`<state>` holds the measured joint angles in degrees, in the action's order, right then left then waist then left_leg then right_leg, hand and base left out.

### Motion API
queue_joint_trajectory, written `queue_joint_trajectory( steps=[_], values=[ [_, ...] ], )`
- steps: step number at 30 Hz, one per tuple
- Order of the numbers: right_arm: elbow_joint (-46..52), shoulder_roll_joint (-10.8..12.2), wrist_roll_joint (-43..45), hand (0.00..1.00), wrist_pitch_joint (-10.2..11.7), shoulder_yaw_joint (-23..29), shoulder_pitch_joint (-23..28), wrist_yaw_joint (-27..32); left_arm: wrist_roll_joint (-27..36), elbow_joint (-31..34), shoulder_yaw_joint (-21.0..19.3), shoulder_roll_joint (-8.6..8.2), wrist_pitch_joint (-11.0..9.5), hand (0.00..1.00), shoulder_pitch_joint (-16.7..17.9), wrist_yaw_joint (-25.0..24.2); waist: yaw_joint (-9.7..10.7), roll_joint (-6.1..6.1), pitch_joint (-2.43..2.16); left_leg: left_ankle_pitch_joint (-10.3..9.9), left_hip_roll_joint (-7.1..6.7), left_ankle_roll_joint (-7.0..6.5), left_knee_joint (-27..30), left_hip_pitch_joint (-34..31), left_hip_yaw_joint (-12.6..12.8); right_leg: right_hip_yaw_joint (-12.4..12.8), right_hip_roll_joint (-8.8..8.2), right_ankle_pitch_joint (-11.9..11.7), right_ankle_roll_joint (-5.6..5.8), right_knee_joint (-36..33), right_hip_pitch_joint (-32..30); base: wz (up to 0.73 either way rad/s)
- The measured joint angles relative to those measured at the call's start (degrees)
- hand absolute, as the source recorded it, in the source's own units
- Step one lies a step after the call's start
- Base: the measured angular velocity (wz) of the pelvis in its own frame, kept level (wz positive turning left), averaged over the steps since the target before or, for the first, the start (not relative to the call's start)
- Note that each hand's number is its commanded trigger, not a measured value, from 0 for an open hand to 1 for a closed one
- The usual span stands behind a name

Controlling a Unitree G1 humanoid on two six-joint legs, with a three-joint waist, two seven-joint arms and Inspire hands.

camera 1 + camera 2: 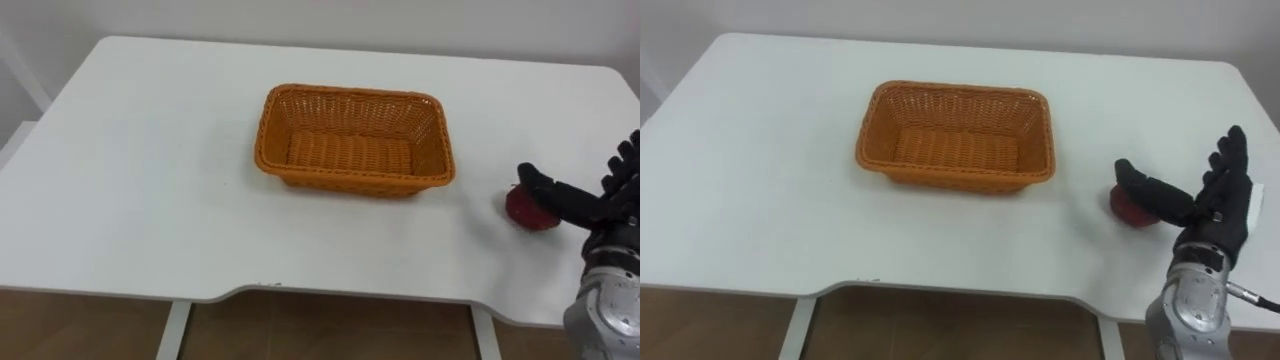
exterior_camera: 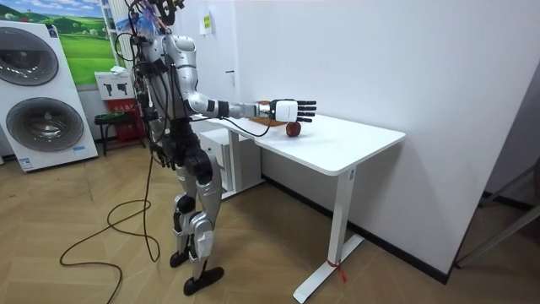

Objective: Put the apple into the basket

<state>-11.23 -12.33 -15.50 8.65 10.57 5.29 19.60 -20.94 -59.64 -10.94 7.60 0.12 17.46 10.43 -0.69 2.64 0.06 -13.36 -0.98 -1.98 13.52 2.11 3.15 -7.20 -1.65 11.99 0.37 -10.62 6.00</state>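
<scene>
Hovering at the right edge of the frame, your robot's right hand (image 1: 1215, 215) spreads unclenched with its thumb over the red apple (image 1: 1125, 212) on the table (image 1: 760, 180), seemingly poised to grasp it for the empty wicker basket (image 1: 950, 178) at centre.

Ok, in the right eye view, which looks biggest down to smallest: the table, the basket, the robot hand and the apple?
1. White rectangular table
2. Orange woven wicker basket
3. Black right robot hand, nearer the camera, so it may look oversized
4. Round red apple
</scene>
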Motion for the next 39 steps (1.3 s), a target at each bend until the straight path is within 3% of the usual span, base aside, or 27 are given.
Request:
queue_joint_trajectory(
  steps=[7, 10, 23, 27, 32, 33, 35, 39],
  values=[
    [-4.0, -0.7, 0.7, 0.00, -0.1, 0.0, -0.2, -1.8, 0.0, 0.0, 0.0, -0.02, 0.4, 0.00, 0.0, -0.2, 0.0, -0.14, -0.03, 0.0, -0.04, -0.02, -0.1, 0.1, -0.3, -0.8, -0.10, 0.0, 0.00, 0.1, 0.2, 0.02],
    [-5.2, -0.8, 0.7, 0.00, -1.2, -0.1, -0.2, -2.1, 0.0, 0.0, 0.0, 0.01, 1.0, 0.00, -0.1, -1.0, 0.1, -0.17, -0.02, 0.2, -0.12, -0.03, -0.3, 0.1, -0.3, -0.8, -0.17, 0.0, 0.01, 0.1, 0.1, 0.00],
    [-14.0, -1.5, 2.8, 0.00, -1.1, -0.2, -1.8, -4.3, 0.0, -0.1, 0.0, 0.28, 1.0, 0.00, -0.4, -1.8, 0.2, 0.89, 0.17, 0.6, -0.32, -0.06, -0.5, 0.5, -0.4, -0.8, -0.32, 0.0, 0.00, 0.1, 0.5, 0.00],
    [-16.0, -2.4, 3.2, 0.00, -1.1, -0.2, -3.2, -4.4, 0.0, -0.1, 0.0, 0.38, 0.7, 0.00, -0.5, -2.5, 0.1, 1.06, 0.22, 0.6, -0.34, -0.07, -0.7, 0.4, -0.5, -0.9, -0.32, 0.0, -0.01, 0.1, 0.5, 0.00],
    [-17.7, -4.1, 10.1, 0.00, -1.2, -0.2, -3.4, -4.2, -0.2, -0.1, 0.0, 0.52, 1.3, 0.00, -0.4, -3.8, -0.5, 1.16, 0.19, 0.7, -0.44, -0.10, -0.6, 0.1, -0.6, -0.9, -0.36, 0.0, -0.01, 0.2, 0.1, 0.00],
    [-17.9, -4.1, 11.7, 0.13, -1.2, -0.2, -3.4, -4.1, -0.1, -0.1, 0.0, 0.62, 1.3, 0.00, -0.4, -3.8, -0.8, 1.21, 0.16, 0.7, -0.43, -0.09, -0.5, 0.1, -0.6, -0.9, -0.35, 0.0, 0.00, 0.1, 0.0, 0.00],
    [-18.8, -4.1, 14.8, 1.00, -1.3, -0.3, -3.4, -4.1, -0.1, -0.1, -0.1, 1.00, 1.3, 0.00, -0.4, -3.8, -1.1, 1.34, 0.11, 0.7, -0.45, -0.10, -0.4, 0.1, -0.9, -1.4, -0.38, 0.0, 0.00, 0.1, 0.1, 0.06],
    [-19.6, -4.4, 18.7, 1.00, -1.3, -0.2, -3.4, -4.2, -0.1, -0.1, -0.2, 1.45, 1.3, 0.00, -0.3, -3.7, -1.1, 1.72, 0.14, 0.7, -0.49, -0.10, -0.4, 0.5, -1.3, -1.7, -0.41, 0.0, 0.00, 0.1, 0.7, 0.06]
  ],
)
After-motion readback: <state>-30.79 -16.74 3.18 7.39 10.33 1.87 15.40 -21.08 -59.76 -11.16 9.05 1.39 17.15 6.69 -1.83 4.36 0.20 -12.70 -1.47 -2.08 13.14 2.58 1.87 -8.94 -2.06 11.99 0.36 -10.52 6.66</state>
